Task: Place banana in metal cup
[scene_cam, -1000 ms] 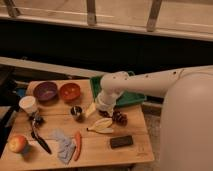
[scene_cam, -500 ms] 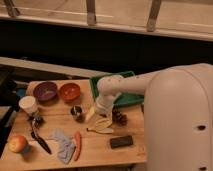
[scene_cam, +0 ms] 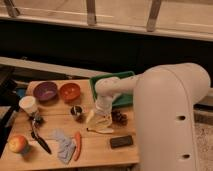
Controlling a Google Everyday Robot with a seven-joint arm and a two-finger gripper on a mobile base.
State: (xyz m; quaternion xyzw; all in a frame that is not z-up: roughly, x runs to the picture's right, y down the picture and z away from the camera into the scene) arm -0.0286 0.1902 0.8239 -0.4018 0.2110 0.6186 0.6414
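Note:
The banana (scene_cam: 103,125), pale yellow and curved, lies on the wooden table (scene_cam: 100,152) near its middle. The metal cup (scene_cam: 77,111), small and shiny, stands upright just left of it, in front of the orange bowl (scene_cam: 70,91). My gripper (scene_cam: 95,116) reaches down from the white arm (scene_cam: 112,86) and sits just behind the banana's middle, between the banana and the green tray. Its white tip overlaps the banana, so I cannot tell whether it is touching.
A purple bowl (scene_cam: 46,91) and white cup (scene_cam: 28,105) stand at the left. A green tray (scene_cam: 120,92) is behind the arm. A pine cone (scene_cam: 119,117), black block (scene_cam: 121,141), carrot (scene_cam: 77,145), grey cloth (scene_cam: 62,146), apple (scene_cam: 18,144) and black tool (scene_cam: 39,135) lie around.
The arm has swung in and its white body now fills more of the right side. The gripper has come down to the banana. The banana and cup have not moved.

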